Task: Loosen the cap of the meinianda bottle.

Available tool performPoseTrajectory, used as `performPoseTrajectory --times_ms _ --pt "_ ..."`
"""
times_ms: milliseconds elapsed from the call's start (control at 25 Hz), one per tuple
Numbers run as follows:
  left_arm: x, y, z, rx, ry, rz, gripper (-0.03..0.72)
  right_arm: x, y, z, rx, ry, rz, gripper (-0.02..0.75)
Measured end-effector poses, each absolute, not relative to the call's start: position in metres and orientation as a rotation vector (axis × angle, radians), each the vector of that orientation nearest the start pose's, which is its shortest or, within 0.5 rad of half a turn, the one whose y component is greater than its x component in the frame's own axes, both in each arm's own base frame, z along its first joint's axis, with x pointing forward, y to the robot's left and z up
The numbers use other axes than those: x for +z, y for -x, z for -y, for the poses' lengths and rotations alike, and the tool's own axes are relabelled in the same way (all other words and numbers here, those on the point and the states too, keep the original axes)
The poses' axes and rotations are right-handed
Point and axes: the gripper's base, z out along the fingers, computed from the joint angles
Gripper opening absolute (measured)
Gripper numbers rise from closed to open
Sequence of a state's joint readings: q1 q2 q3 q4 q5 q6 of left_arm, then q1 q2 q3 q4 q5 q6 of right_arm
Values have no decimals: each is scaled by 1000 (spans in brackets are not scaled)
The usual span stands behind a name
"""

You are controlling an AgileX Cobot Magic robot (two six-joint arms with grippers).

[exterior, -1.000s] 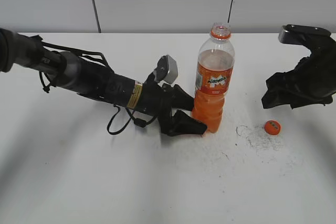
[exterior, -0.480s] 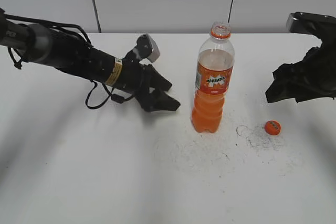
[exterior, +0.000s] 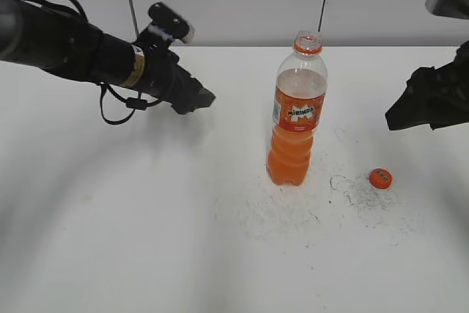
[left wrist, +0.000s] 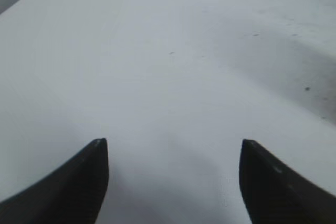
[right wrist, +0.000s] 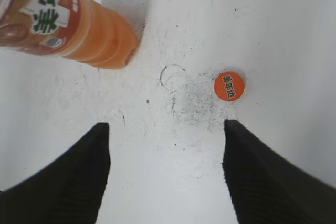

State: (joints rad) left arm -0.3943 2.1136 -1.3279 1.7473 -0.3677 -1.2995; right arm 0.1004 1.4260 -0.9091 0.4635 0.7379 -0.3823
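The meinianda bottle (exterior: 297, 111) stands upright near the middle of the white surface (exterior: 146, 240), its mouth bare; its orange wrap label carries the word "MIRINDA" in green on a white patch, and in the right wrist view the same label shows large green Chinese characters edged in white. The cap (exterior: 379, 178) is off the bottle and lies flat on the surface to the bottle's right, well apart from its base, among grey scuff marks; the right wrist view shows dark Chinese characters across its orange top. A yellow sticker rings the left arm's black wrist in the exterior view, its writing too small to make out. The right gripper (right wrist: 165, 171) hangs above the surface with its jaws spread wide and nothing between them; in its wrist view the cap sits just ahead of the right-hand fingertip, and the bottle's lower body lies further ahead to the left. The left gripper (left wrist: 170, 177) is held far to the left of the bottle, well clear of both bottle and cap, its jaws likewise wide apart and empty over bare white surface.
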Motion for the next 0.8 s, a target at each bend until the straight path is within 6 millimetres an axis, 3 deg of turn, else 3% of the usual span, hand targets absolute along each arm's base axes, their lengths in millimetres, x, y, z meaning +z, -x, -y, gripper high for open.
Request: performPoseTrajectory --times_ms 320,600,800 --pt "155 -375 173 -201 -794 -2186 591 273 -243 -55 472 323 -2628 496" --pt "165 -338 176 -20 -587 -2234 591 288 -224 -58 545 347 -2630 496" --pt "175 -313 179 23 -343 -2325 591 297 -212 -59 575 372 -2631 496"
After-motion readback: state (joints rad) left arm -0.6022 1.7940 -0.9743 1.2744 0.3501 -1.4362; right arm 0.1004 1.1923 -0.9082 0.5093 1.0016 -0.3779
